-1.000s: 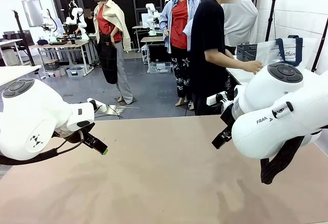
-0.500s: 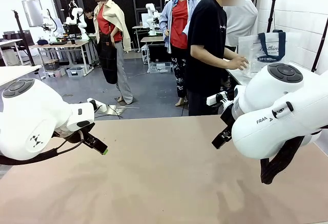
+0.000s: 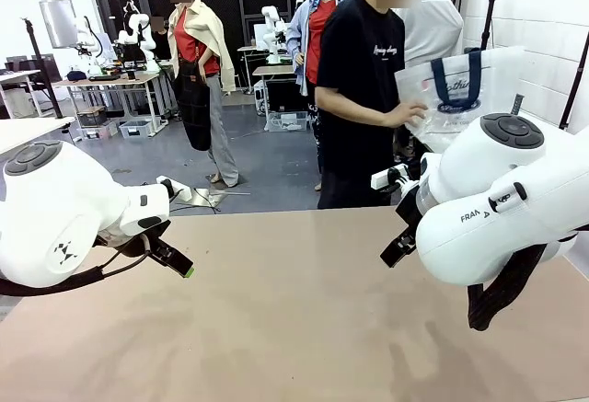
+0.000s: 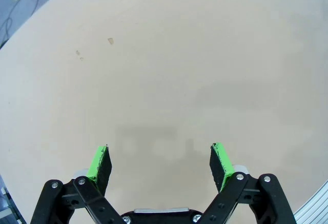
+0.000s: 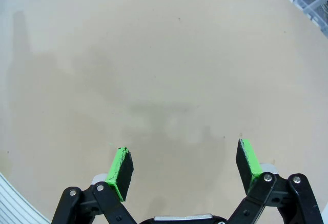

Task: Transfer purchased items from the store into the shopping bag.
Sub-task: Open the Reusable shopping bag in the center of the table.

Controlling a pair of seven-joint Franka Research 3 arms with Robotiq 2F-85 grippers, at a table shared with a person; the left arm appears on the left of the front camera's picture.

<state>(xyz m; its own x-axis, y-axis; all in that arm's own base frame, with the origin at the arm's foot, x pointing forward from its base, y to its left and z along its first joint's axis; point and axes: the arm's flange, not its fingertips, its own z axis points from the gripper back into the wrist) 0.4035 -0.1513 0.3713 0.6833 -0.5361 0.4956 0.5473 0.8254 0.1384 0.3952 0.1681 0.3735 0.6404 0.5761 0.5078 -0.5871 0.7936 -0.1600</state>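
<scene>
One shopping bag is held up by a person's hand beyond the table, far right. The left gripper and the right gripper, two in all, are spread wide over the table.

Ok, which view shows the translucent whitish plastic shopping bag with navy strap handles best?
The front view: the translucent whitish plastic shopping bag is at the picture's upper right, beyond the table, held by the person's hand, with its dark lettering and navy handles visible. Both wrist views face down at the beige tabletop instead.
</scene>
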